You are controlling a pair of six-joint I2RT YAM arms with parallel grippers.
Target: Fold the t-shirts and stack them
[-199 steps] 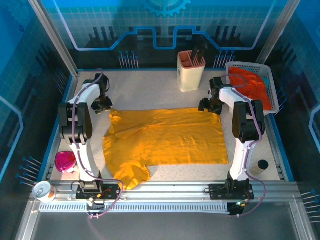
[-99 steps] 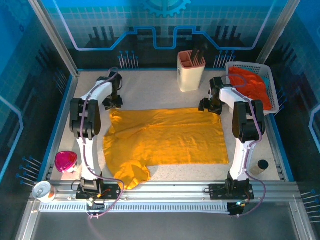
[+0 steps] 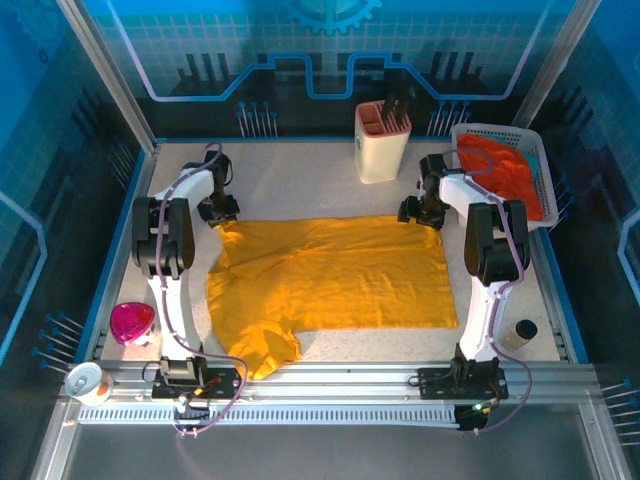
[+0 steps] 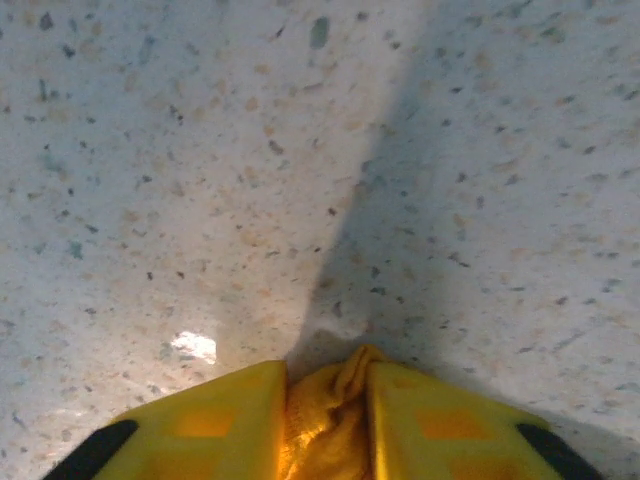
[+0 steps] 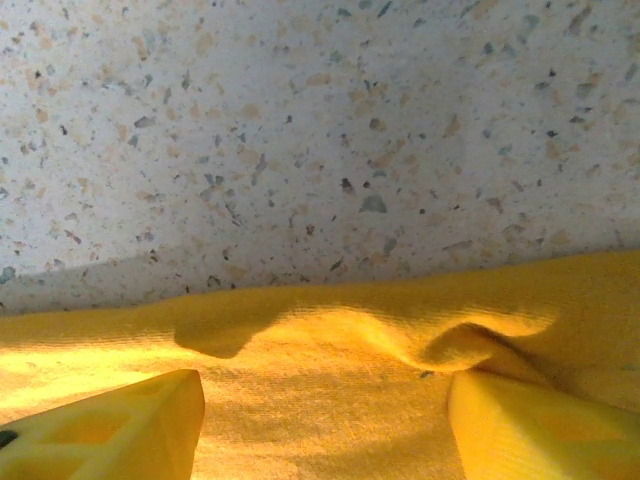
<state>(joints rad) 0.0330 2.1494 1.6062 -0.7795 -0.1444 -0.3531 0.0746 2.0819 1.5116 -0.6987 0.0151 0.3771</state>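
The mustard-yellow soft cloth t-shirt [image 3: 340,275] is light, limp and without any stiffness, so it will sag, drag and wrinkle wherever it is not held. I judge it is best taken by a pinch of hem or corner at two points well apart, and lifted evenly so the sheet stays taut between them. It lies spread nearly flat across the middle of the speckled pale stone-look table [image 3: 300,175], with one sleeve bunched at its near left corner. Its far edge runs between the two arms. The left gripper [image 3: 218,211] sits at the far left corner. In its wrist view the jaws are drawn close together with a small puckered fold of the yellow cloth [image 4: 328,425] squeezed between them, right at the fabric's edge with bare table beyond, a thin bite that could slip out. The right gripper [image 3: 420,213] sits at the far right corner. Its jaws stand wide apart and hold nothing, and the hem [image 5: 320,340] lies rumpled between and under them, a raised ripple just beside the right-hand finger [image 5: 540,425] — a ready place to pinch. The orange-red cloth t-shirt [image 3: 505,168] is heaped in the white mesh plastic basket [image 3: 470,131] at the far right, well apart from both grippers, beside a cream rectangular holder [image 3: 381,150].
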